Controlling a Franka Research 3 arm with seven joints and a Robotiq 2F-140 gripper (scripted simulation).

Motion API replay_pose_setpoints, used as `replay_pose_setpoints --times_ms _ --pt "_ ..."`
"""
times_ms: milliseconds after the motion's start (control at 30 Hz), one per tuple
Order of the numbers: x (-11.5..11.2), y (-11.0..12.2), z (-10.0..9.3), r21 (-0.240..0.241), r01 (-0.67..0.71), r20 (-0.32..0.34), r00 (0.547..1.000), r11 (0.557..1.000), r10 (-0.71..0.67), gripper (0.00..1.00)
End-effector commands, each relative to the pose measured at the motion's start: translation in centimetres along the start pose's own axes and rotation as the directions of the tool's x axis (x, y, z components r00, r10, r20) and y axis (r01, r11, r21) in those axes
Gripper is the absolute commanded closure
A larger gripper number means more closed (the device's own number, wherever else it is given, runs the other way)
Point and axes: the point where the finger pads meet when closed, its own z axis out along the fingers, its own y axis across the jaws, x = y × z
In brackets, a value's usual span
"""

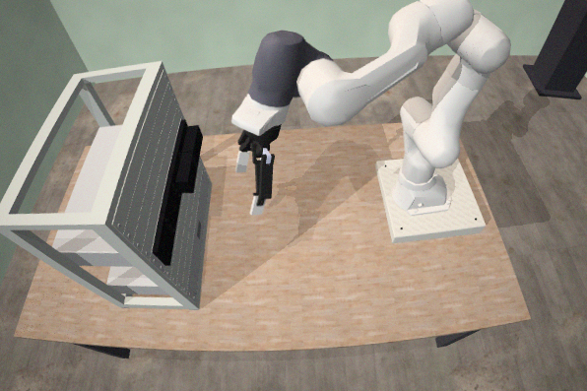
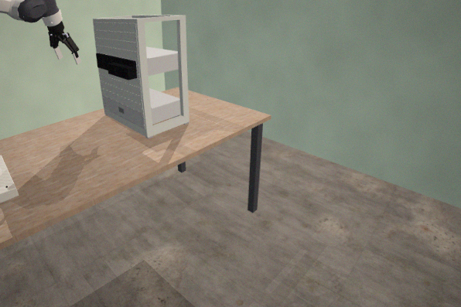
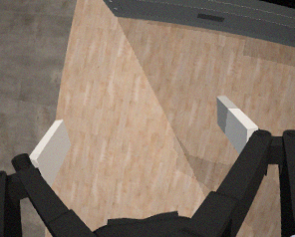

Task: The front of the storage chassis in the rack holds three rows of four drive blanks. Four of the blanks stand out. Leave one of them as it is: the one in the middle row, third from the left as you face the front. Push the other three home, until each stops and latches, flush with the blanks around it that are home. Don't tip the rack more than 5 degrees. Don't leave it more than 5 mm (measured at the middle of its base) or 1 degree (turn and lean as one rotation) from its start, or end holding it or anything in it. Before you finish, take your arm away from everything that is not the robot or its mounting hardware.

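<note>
The pale rack [image 1: 128,142] [image 2: 143,92] stands upright on the table. The black chassis front [image 1: 166,230] [image 2: 104,61] crosses its grey front panels. A black block of protruding blanks [image 1: 193,152] [image 2: 124,70] juts out toward the right side as one faces the front. Individual blanks and rows cannot be told apart in the dark. My gripper [image 1: 249,185] [image 2: 67,56] [image 3: 141,121] is open and empty. It hangs in the air in front of the rack, clear of it, fingers pointing down. The wrist view shows the rack's lower front [image 3: 164,11] at the top edge.
The wooden table [image 1: 345,294] [image 2: 216,117] [image 3: 100,90] carries the rack at one end and the white robot base [image 1: 394,232] at the other. Grey blank panels [image 1: 143,162] lie above the chassis. A dark stand [image 1: 561,48] is on the floor beyond the robot.
</note>
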Motion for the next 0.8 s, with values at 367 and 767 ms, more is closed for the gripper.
replay_pose_setpoints --times_ms 367,767 --pt "7.4 3.0 -6.5 -0.234 -0.053 -0.370 0.928 0.971 -0.039 0.00" --pt "10.6 3.8 -11.8 -0.433 -0.073 -0.547 0.814 0.899 -0.197 0.00"
